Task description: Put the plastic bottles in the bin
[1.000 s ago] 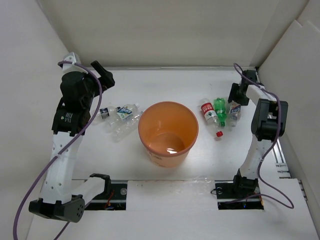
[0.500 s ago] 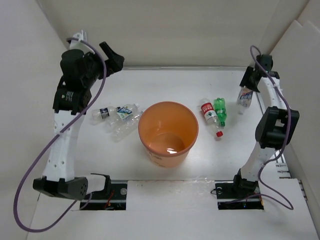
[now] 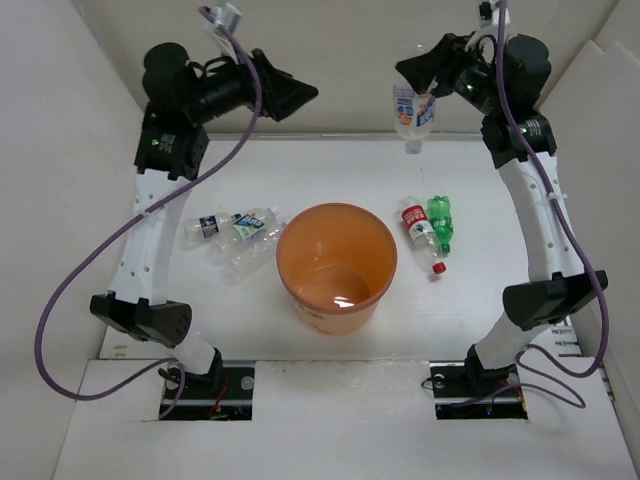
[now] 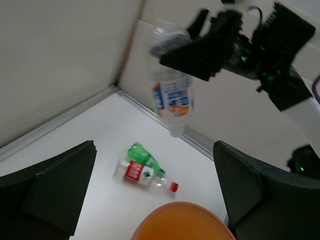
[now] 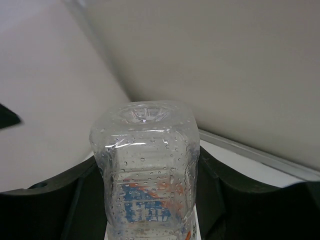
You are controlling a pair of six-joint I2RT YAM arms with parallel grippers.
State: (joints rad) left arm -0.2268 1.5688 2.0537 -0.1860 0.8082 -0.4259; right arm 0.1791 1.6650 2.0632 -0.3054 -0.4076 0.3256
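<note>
The orange bin [image 3: 336, 264] stands at the table's middle; its rim shows in the left wrist view [image 4: 180, 222]. My right gripper [image 3: 428, 82] is raised high at the back right, shut on a clear bottle with a blue-white label [image 3: 411, 112], hanging cap down; it also shows in both wrist views [image 4: 172, 95] [image 5: 146, 170]. My left gripper [image 3: 290, 97] is raised high at the back left, open and empty. A red-labelled bottle [image 3: 420, 231] and a green bottle [image 3: 440, 220] lie right of the bin. Clear bottles [image 3: 235, 232] lie left of it.
White walls enclose the table on the left, back and right. Both arm bases sit at the near edge. A purple cable [image 3: 60, 300] loops along the left arm.
My right gripper has lifted the clear bottle off the table and swung it up and left. My left arm has risen and swung its gripper to the right.
</note>
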